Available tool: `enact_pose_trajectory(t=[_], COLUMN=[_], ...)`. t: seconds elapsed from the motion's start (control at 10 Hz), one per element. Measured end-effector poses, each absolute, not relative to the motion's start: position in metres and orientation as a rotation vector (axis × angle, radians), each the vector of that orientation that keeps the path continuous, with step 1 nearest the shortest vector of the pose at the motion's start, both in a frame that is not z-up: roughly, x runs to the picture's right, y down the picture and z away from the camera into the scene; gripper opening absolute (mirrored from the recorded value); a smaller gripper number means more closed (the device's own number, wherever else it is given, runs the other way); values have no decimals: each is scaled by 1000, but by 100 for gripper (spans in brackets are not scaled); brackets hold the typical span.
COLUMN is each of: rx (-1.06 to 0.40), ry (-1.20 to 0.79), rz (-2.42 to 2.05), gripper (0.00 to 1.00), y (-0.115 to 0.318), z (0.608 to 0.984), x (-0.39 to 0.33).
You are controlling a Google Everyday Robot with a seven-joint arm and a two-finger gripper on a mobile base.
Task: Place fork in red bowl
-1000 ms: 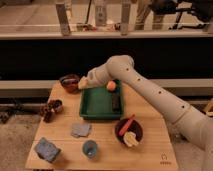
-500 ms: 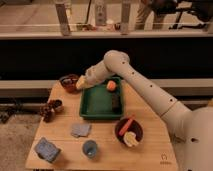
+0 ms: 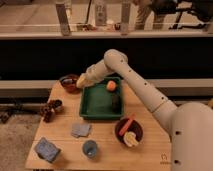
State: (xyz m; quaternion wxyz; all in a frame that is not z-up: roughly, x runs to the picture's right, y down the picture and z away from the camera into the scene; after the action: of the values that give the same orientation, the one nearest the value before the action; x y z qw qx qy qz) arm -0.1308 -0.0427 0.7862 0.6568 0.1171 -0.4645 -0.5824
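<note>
Two bowls sit on the tabletop [image 3: 107, 152], and the one that matters is the red bowl [image 3: 66, 86], small and reddish-brown, at the back left corner. The claw [image 3: 79, 81] hangs right at that bowl's right rim, its jaws pinched fully together. The fork I cannot pick out anywhere: it may be gripped in the claw, too thin to show against the bowl's dark inside, or it may lie in the bowl.

The arm [image 3: 130, 80] reaches in from the right, elbow high, forearm sloping down and leftward across the back edge of the green tray [image 3: 97, 107]. That slanted approach looks meant to bring the tip over the bowl's mouth without sweeping through what lies in the tray. In the tray lie an orange fruit [image 3: 111, 85] near the back right corner and, in front of it, a dark lump [image 3: 116, 103] I cannot identify.

The dark maroon bowl [image 3: 119, 135], wider, stands well apart at the front right, holding an orange stick and something pale, far enough off not to be confused with the target. The forearm covers part of the tray's back rim, and the robot's pale body [image 3: 192, 135] cuts off the tabletop's front right corner.
</note>
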Motion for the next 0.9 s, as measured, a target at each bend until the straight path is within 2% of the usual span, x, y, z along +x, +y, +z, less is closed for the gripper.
enact_pose_trajectory(t=[0.9], rx=[94], ry=[-1158], rz=[-1284], gripper=[2], y=[-41], z=[816], x=[-145])
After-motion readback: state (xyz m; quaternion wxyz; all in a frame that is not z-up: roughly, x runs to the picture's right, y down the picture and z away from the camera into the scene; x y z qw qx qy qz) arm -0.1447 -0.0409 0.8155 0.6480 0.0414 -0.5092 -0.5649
